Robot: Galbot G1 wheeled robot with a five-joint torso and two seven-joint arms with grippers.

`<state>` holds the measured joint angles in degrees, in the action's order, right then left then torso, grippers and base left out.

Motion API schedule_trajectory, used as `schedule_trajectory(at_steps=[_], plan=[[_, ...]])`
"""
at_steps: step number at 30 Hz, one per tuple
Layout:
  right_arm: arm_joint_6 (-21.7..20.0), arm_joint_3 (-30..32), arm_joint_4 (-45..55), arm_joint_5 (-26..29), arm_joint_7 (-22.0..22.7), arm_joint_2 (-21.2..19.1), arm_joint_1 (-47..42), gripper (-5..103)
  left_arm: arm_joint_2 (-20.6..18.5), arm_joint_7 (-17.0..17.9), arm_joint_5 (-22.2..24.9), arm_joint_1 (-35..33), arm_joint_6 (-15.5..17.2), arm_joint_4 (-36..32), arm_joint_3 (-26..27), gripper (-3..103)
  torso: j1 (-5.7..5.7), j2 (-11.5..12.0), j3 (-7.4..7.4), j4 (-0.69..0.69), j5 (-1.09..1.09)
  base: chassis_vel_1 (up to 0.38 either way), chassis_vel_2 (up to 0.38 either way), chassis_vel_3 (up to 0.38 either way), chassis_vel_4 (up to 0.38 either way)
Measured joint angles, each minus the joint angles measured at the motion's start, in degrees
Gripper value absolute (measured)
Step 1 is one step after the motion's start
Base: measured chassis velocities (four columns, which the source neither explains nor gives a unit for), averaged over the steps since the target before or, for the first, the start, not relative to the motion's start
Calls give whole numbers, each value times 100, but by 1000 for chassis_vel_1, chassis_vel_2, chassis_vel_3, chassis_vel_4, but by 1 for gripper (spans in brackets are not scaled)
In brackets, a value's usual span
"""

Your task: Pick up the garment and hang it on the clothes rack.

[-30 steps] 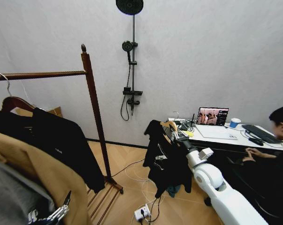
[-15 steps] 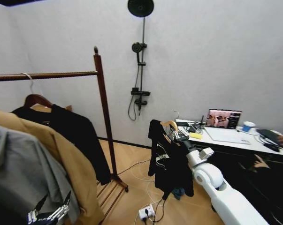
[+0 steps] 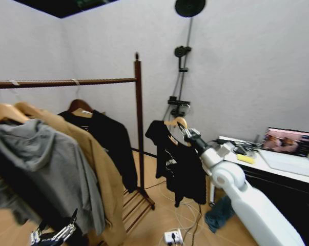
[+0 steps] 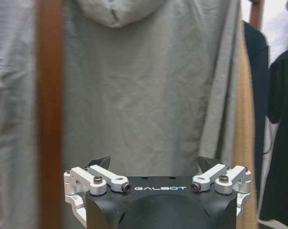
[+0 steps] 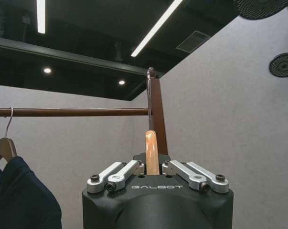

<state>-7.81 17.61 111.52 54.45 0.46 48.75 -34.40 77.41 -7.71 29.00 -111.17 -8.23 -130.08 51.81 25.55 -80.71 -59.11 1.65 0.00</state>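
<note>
The garment (image 3: 179, 166), a black T-shirt on a light wooden hanger (image 3: 176, 123), hangs from my right gripper (image 3: 187, 134), which is shut on the hanger. It is held just right of the clothes rack's end post (image 3: 139, 118), below the level of the rod (image 3: 67, 82). In the right wrist view the hanger (image 5: 151, 143) stands up between the shut fingers of the right gripper (image 5: 152, 168), with the rod (image 5: 67, 112) and knobbed post (image 5: 155, 109) beyond. My left gripper (image 3: 54, 234) is low at the left; the left wrist view shows the left gripper (image 4: 153, 164) open before a grey hoodie (image 4: 144, 81).
On the rod hang a grey hoodie (image 3: 46, 164), a tan coat (image 3: 100, 174) and a black jacket (image 3: 116, 146). A black shower stand (image 3: 182, 66) is on the wall behind. A desk (image 3: 277, 164) with a laptop stands at the right. A power strip (image 3: 173, 237) and cables lie on the floor.
The whole head view has swung left, so the camera turned toward the rack. My right gripper carries the T-shirt higher and closer to the rack's end post.
</note>
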Motion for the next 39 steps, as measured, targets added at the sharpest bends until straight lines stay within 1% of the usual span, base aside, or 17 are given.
schedule_trajectory(at_steps=[2, 3, 4, 6, 7, 10, 11, 13, 14, 16, 17, 21, 22, 24, 29, 35, 39], plan=[[-197, -403, -371, 111, -11, 19, 631, 10, 0, -1, 0, 0, 0, 0, 0, 100, -1, 0, 0, 1, -1, 61, 70, 55, 67], [-277, -631, -604, 126, -64, 57, 1004, 10, -1, -1, 0, 0, 0, 0, 0, 100, -1, 0, 0, 5, 3, 34, 58, 34, 20], [-277, -631, -604, 126, -64, 57, 1004, 10, -1, -1, 0, 0, 0, 0, 0, 100, -1, 0, 0, 5, 3, 34, 58, 34, 20], [-320, -1092, -1174, 127, -222, 177, 1827, 10, 0, -2, 0, 0, 0, 0, 0, 100, 0, 0, 0, 5, -1, 0, 0, 0, 0], [-320, -1092, -1174, 127, -222, 177, 1827, 10, 0, -2, 0, 0, 0, 0, 0, 100, 0, 0, 0, 5, -1, 0, 0, 0, 0], [-313, -1829, -2387, 180, -575, 534, 2926, 10, 0, -1, 0, 0, 0, 0, 0, 100, 0, 0, -1, 4, 1, 0, 0, 0, 0], [-313, -1829, -2387, 180, -575, 534, 2926, 10, 0, -1, 0, 0, 0, 0, 0, 100, 0, 0, -1, 4, 1, 0, 0, 0, 0], [-292, -2209, -3008, 193, -743, 840, 3477, 10, -1, -1, 0, 0, 0, 0, 0, 100, 0, 1, -1, 5, 1, 0, 0, 0, 0], [-292, -2209, -3008, 193, -743, 840, 3477, 10, -1, -1, 0, 0, 0, 0, 0, 100, 0, 1, -1, 5, 1, 0, 0, 0, 0], [-239, -2536, -3548, 186, -889, 1219, 4003, 10, -1, -1, 0, 0, 0, 0, 0, 100, 0, 1, 0, 5, -1, 0, 0, 0, 0], [-239, -2536, -3548, 186, -889, 1219, 4003, 10, -1, -1, 0, 0, 0, 0, 0, 100, 0, 1, 0, 5, -1, 0, 0, 0, 0], [-50, -3031, -4667, 56, -1082, 2088, 4851, 10, 0, -2, 0, 0, 0, 0, 0, 100, -1, 0, 1, -1, -4, 0, 0, 0, 0], [-50, -3031, -4667, 56, -1082, 2088, 4851, 10, 0, -2, 0, 0, 0, 0, 0, 100, -1, 0, 1, -1, -4, 0, 0, 0, 0], [-18, -3137, -5113, -36, -1113, 2433, 5082, 10, 0, -1, 0, 0, 0, 0, 0, 100, 0, 1, 0, 1, -3, 0, 0, 0, 0], [19, -3224, -5522, -136, -1169, 2711, 5230, 10, -1, -2, 0, 0, 0, 0, 0, 100, -1, 0, 1, 5, 0, 0, 0, 0, 0], [104, -3286, -5799, -227, -1281, 2812, 5259, 10, 0, -2, 0, 0, 0, 0, 0, 100, 0, 0, 0, 4, 0, 0, 0, 0, 0], [38, -3230, -5662, -224, -1325, 2778, 5134, 10, 0, -2, 0, 0, 0, 0, 0, 100, -1, 0, 2, 1, 0, 0, 0, 0, 0]])
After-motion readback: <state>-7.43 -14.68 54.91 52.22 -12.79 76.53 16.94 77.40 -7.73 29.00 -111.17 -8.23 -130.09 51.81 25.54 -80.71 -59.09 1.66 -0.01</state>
